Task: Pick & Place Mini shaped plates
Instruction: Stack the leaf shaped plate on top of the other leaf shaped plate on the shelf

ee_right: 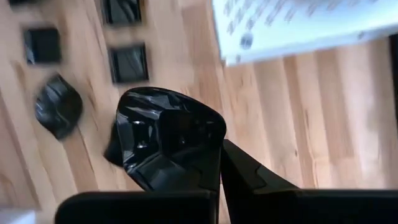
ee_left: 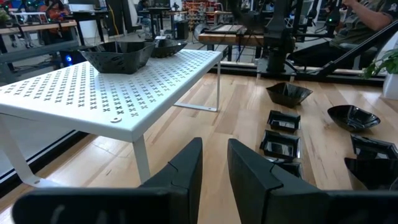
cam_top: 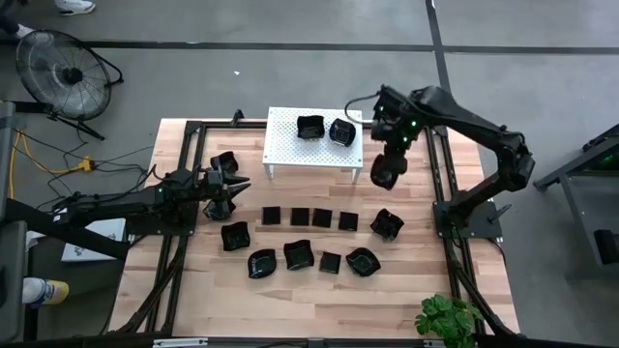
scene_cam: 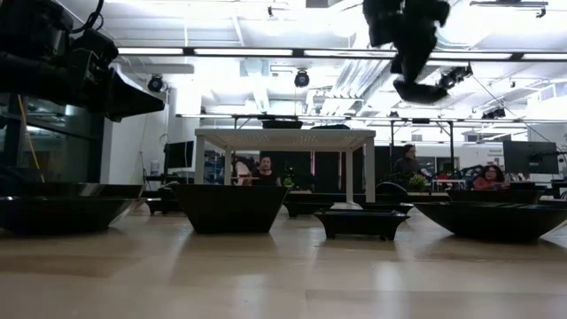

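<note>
The left gripper point(cam_top: 235, 186) hangs empty, fingers slightly parted, over the table's point(cam_top: 193, 290) left side; glossy black plates point(cam_top: 309, 217), square and wavy-rimmed, lie to its right; the right gripper point(cam_top: 384, 174), right of the stand point(cam_top: 290, 150), clamps one wavy plate point(ee_right: 163, 134); no writing is legible.

Legible text, labels, brands, numbers, signs: none in any view. Stand point(cam_top: 312, 150): punched cross pattern only, no lettering. Plates point(cam_top: 322, 218): unmarked.
</note>
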Action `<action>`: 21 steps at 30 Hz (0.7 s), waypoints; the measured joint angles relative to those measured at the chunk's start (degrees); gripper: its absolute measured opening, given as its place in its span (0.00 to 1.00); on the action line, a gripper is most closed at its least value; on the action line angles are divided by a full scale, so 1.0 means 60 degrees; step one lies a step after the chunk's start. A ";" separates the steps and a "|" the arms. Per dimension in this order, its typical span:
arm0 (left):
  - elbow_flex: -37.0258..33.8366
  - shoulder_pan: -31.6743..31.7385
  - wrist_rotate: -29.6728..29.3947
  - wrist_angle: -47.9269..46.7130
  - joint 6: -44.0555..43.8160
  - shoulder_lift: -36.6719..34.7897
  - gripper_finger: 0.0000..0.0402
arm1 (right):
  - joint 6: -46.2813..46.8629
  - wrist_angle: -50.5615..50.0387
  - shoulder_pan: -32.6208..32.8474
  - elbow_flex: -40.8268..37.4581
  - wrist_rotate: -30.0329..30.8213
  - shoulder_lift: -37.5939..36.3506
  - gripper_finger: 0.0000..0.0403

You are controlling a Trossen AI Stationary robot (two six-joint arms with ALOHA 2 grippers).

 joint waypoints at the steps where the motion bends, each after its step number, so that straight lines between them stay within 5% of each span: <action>1: 0.0000 0.0002 0.0000 0.0000 0.0000 -0.0001 0.18 | 0.0027 0.0020 -0.0055 0.0212 -0.0094 0.0000 0.00; 21: 0.0000 0.0000 0.0000 0.0000 0.0000 0.0000 0.18 | 0.0027 0.1392 -0.1607 0.2031 -0.1005 0.1464 0.00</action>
